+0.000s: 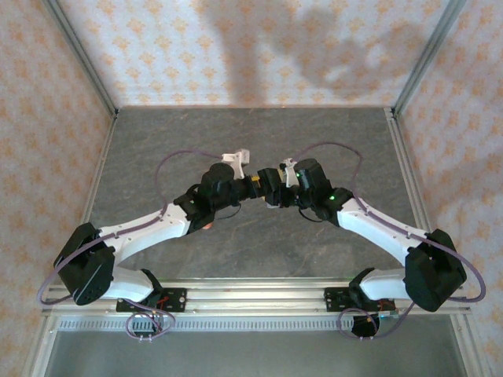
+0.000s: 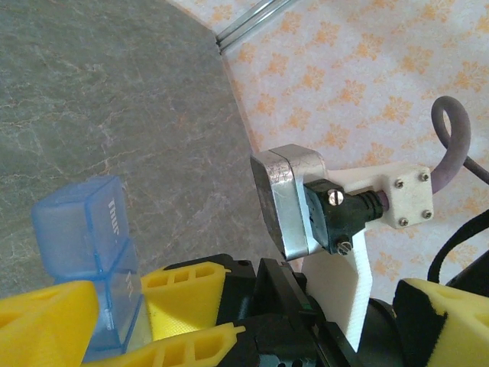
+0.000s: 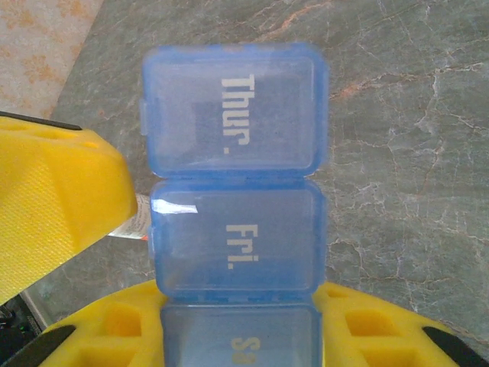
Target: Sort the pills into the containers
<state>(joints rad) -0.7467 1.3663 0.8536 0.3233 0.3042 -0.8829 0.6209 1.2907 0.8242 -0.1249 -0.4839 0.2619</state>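
The containers [image 3: 233,183] are a translucent blue pill strip, held above the table, with lids marked Thur., Fri. and Sa that look shut. My right gripper [image 3: 237,325] is shut on the Sa end, one yellow finger on each side. In the left wrist view the containers [image 2: 80,229] stick out to the left of the right gripper's yellow fingers [image 2: 183,294]. My left gripper [image 2: 244,306] stands wide open around that hand, one finger beside the strip. From above, the left gripper [image 1: 236,187] and the right gripper [image 1: 266,187] meet mid-table. The pills are out of view.
A grey stone-look table [image 1: 259,133] lies under both arms, with patterned walls round it. A small white and orange thing [image 3: 130,224] peeks out behind the left finger. A spot of orange [image 1: 207,226] shows under the left forearm.
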